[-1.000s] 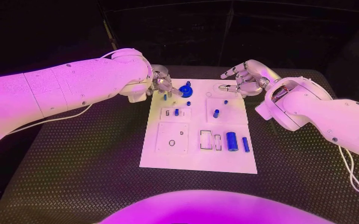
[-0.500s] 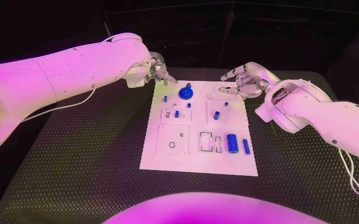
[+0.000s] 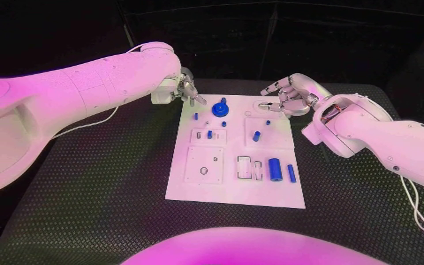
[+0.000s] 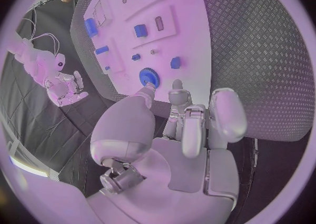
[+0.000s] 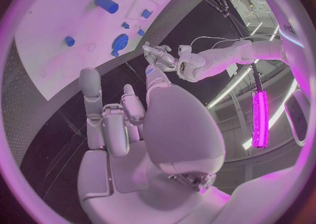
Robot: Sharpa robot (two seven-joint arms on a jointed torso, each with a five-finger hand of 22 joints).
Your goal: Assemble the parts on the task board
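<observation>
Two silver hands hang over the far end of the task board [image 3: 234, 154], the white plate lying in the middle of the black table [image 3: 97, 185]. The left hand [image 3: 184, 89] sits just off the board's far left corner, its fingers [image 4: 224, 113] loosely curled and apart, with nothing between them; its fingertips point toward a round blue gear [image 3: 219, 110] that stands on the board close by but apart from them. The right hand [image 3: 287, 97] hovers at the far right corner, fingers [image 5: 90, 89] spread and empty. Nearer the robot, a large blue cylinder [image 3: 274, 168] and a slimmer blue pin [image 3: 291, 172] lie side by side by the board's right edge, next to two narrow rectangular slots [image 3: 243, 165]. A small blue peg [image 3: 255, 135] stands in the raised square on the right, and one small blue piece sits in the raised square on the left.
</observation>
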